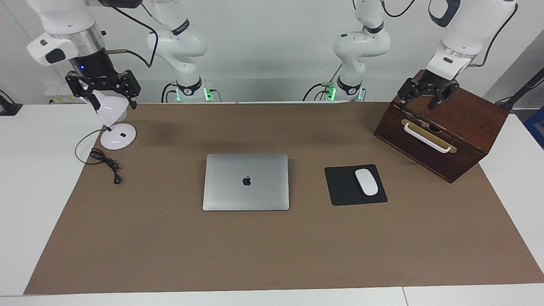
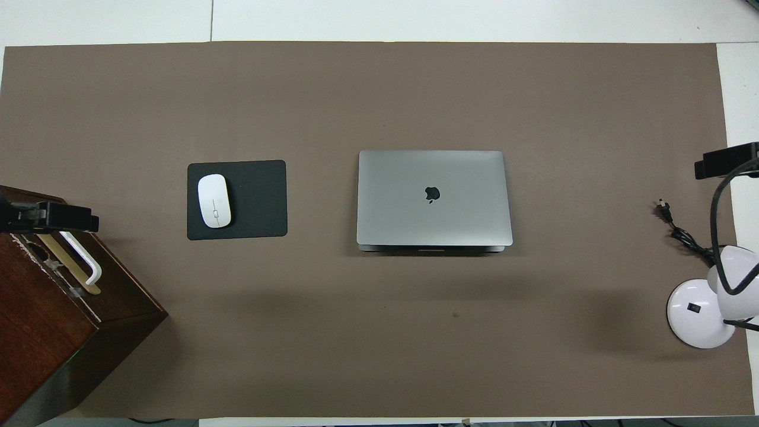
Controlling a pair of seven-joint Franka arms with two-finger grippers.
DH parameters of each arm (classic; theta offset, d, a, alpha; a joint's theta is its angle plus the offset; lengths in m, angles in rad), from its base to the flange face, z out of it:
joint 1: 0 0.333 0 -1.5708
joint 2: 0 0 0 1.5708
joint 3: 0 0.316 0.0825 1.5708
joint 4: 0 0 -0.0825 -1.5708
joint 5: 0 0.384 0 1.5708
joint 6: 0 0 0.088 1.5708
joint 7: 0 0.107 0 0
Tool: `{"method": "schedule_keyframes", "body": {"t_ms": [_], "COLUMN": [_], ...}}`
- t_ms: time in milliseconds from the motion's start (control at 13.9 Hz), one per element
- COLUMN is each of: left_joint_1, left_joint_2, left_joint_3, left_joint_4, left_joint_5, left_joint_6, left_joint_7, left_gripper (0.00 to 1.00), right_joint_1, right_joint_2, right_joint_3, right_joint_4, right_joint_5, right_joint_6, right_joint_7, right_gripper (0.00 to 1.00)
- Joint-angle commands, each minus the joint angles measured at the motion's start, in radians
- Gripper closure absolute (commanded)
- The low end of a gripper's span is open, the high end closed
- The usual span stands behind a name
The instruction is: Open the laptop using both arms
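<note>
Brown mat (image 1: 170, 246): laptop (image 1: 245, 182) closed, left claw (image 1: 428, 97) and right claw (image 1: 107, 95) released (cropped overhead)

wooden box (image 2: 53, 308) cut by frame edge | lamp (image 2: 699, 311) part hidden

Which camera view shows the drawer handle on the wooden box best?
The facing view: the whole white handle on the wooden box shows there, front on. In the overhead view only part of it appears, partly covered by the left gripper.
</note>
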Motion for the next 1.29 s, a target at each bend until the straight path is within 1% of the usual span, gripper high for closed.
{"method": "schedule_keyframes", "body": {"t_ms": [0,574,646,717,789,932,1004,1076,1219], "left_joint_1": [0.0,0.002,0.002,0.002,0.002,0.008,0.015,0.015,0.017], "left_joint_2": [-0.014,-0.014,-0.014,-0.014,-0.014,-0.014,-0.014,-0.013,-0.013], "left_joint_3": [0.001,0.001,0.001,0.001,0.001,0.001,0.001,0.001,0.001], "left_joint_4": [-0.004,-0.005,-0.005,-0.005,-0.005,-0.004,-0.004,-0.004,-0.002], "left_joint_5": [0.015,0.017,0.017,0.017,0.017,0.017,0.017,0.017,0.015], "left_joint_6": [-0.012,-0.006,-0.006,-0.005,-0.004,-0.001,0.0,0.0,-0.001], "left_joint_7": [-0.01,-0.01,-0.01,-0.011,-0.013,-0.011,-0.011,-0.013,-0.014], "left_gripper": [0.0,0.0,0.01,0.11,0.31,0.76,0.97,1.0,1.0], "right_joint_1": [-0.002,-0.004,-0.004,-0.004,-0.004,-0.01,-0.013,-0.017,-0.043], "right_joint_2": [-0.01,-0.01,-0.009,-0.009,-0.009,-0.007,-0.004,-0.003,-0.004], "right_joint_3": [0.002,0.002,0.002,0.002,0.002,0.002,0.002,0.002,-0.001], "right_joint_4": [-0.022,-0.023,-0.025,-0.034,-0.045,-0.063,-0.078,-0.098,-0.143], "right_joint_5": [0.02,0.032,0.032,0.032,0.032,0.034,0.034,0.05,0.142], "right_joint_6": [0.02,0.029,0.049,0.08,0.098,0.138,0.164,0.196,0.261], "right_joint_7": [0.019,0.024,0.021,0.016,0.015,0.021,0.021,0.023,0.023], "right_gripper": [0.0,0.0,0.0,0.0,0.0,0.0,0.0,0.0,0.0]}}
